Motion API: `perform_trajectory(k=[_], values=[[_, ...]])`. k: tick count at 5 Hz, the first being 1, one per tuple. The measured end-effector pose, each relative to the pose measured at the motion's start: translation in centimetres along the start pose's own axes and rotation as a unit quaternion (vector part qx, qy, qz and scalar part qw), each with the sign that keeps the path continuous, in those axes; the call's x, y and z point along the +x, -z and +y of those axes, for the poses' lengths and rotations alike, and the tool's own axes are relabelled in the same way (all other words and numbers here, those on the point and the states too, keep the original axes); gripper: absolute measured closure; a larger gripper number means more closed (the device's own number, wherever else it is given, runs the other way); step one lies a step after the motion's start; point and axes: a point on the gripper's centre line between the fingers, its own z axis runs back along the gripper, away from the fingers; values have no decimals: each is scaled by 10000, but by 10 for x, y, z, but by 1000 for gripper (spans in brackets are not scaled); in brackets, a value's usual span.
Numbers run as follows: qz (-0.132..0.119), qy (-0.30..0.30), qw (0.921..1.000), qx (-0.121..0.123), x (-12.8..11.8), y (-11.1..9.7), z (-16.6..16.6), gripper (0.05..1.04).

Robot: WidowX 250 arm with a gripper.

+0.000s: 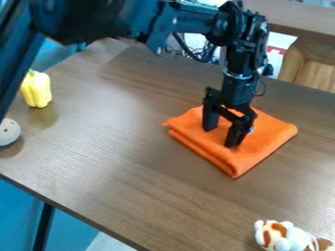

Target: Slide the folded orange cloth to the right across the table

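Currently, in the camera view, the black robot arm (186, 24) is stretching in from the upper left and bending downward, so that its tool (221, 137) is hanging over a folded orange cloth (265, 142). The tool is standing spread, its two black fingers (209, 117) parting with a gap between them, and orange fabric is showing in that gap. Nothing is being pinched; whether the tips are pressing on the fabric or stopping just above it, I cannot tell. The cloth is lying right of the middle on the brown wood-grain surface (131, 147), forming a roughly square stack with one corner pointing toward the near edge and layered folds showing along its lower left side. Well apart from it, near the left edge of the view, a yellow toy bell pepper (39, 90) with a green stem is sitting upright, and the glossy finish beneath it is catching its reflection. Nearer the camera than the pepper, a pale ball with small dark spots (8, 132) is being cut off by the view's left edge. At the lower right, a white plush toy with orange-brown patches (281, 234) is resting near the corner of the view.
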Motion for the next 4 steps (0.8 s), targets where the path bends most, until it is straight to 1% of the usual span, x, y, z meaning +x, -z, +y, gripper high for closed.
perform_trajectory(k=[1,2,3,4], values=[[-185,-95,9997,-107,-9,0,-1,83],[-319,-395,9986,-120,-32,-13,-3,83],[-687,-702,9950,-176,-51,-42,3,83],[-904,-888,9918,-174,-86,-59,5,83]])
